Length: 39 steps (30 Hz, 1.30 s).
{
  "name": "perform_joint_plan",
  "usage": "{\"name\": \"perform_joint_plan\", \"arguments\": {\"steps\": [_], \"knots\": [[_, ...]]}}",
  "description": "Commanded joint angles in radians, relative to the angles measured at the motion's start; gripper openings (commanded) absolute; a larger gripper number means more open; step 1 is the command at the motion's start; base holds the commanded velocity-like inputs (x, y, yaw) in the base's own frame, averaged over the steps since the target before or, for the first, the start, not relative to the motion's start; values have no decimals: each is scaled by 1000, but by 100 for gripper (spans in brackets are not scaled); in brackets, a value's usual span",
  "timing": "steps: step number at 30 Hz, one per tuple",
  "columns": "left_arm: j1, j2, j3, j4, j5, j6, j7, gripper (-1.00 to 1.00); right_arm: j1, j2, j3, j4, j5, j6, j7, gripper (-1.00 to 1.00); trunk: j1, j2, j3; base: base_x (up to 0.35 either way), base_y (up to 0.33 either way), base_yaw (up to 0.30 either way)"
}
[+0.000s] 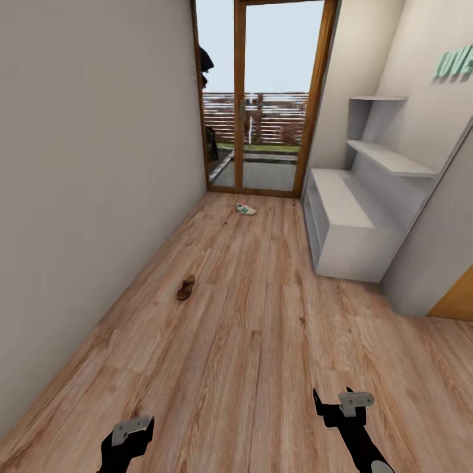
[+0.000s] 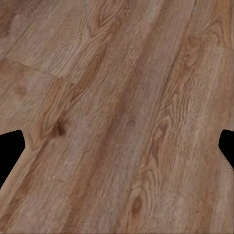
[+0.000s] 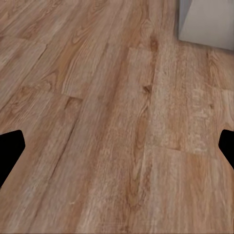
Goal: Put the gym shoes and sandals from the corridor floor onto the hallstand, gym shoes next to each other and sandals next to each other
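A cream-white gym shoe (image 1: 246, 209) with a green stripe lies on the corridor floor (image 1: 263, 341) far ahead, close to the glass door. A dark brown sandal (image 1: 186, 288) rests on the planks nearer to me, towards the left wall. The pale grey hallstand (image 1: 348, 226) stands along the right wall, its flat top bare and floating shelves above it. My left gripper (image 1: 131, 430) (image 2: 117, 151) and right gripper (image 1: 336, 404) (image 3: 117, 151) hang low in front of me, both open and empty over bare planks, well short of either piece of footwear.
A wood-framed glass door (image 1: 266, 98) closes the far end of the corridor. A plain wall (image 1: 85, 197) runs along the left. A grey panel (image 1: 437, 249) and an orange-brown surface (image 1: 456, 299) stand at the right, just past the hallstand.
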Motion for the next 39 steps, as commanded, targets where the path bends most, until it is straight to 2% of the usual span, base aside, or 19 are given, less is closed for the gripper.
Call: {"name": "perform_joint_plan", "arguments": {"steps": [1, 39], "knots": [[-1, 0, 0, 0, 5, -3, -1, 100, -1, 0, 1, 0, 0, -3, 0, 100, 1, 0, -1, 339, 0, 0], [-2, 0, -2, 5, 4, -4, -2, 100, 0, 0, 0, 1, 1, -3, -2, 100, 1, 0, -1, 340, 0, 0]]}}
